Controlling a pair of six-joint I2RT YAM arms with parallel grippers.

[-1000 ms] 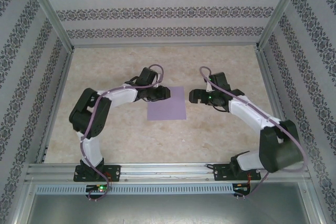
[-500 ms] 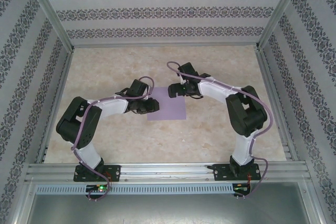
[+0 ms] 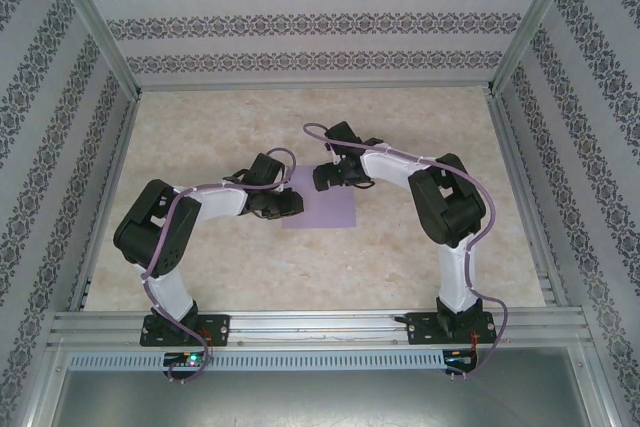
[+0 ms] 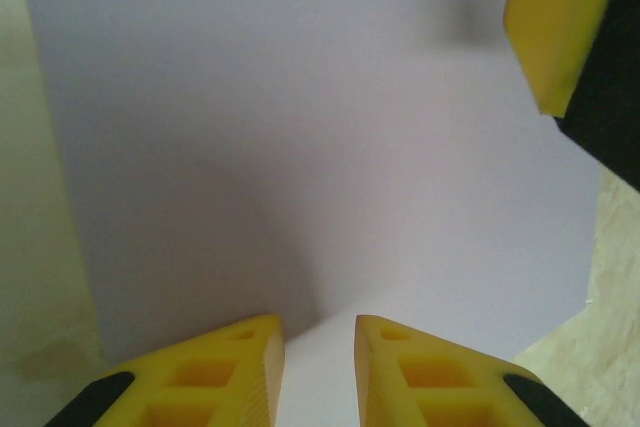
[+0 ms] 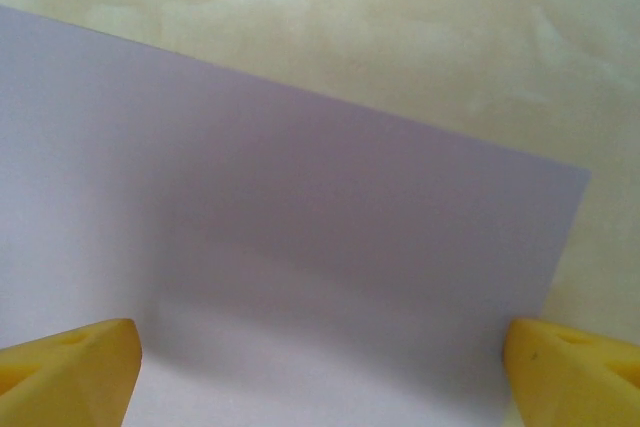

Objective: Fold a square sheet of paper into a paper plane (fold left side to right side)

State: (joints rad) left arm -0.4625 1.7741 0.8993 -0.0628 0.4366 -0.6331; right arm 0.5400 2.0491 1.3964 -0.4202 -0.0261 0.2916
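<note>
The square sheet of paper (image 3: 328,213) lies flat and unfolded on the table, lavender and uncreased. My left gripper (image 3: 296,203) hovers low over its left edge. In the left wrist view the yellow fingertips (image 4: 240,372) stand a narrow gap apart, with the sheet (image 4: 300,127) showing between and beyond them. My right gripper (image 3: 320,179) is over the sheet's far edge. Its jaws are spread wide in the right wrist view, and the sheet (image 5: 300,237) spans the space between the two tips (image 5: 75,372). One right fingertip (image 4: 550,32) shows in the left wrist view.
The tabletop (image 3: 200,247) is beige with a marble pattern, with aluminium posts and patterned walls around it. A metal rail (image 3: 320,325) carrying both arm bases runs along the near edge. Both arms reach inward and nearly meet over the sheet.
The right arm swung left from beside the sheet's right edge to over its far edge. The left gripper moved left and toward the near side, to over the left edge, and its jaws narrowed.
</note>
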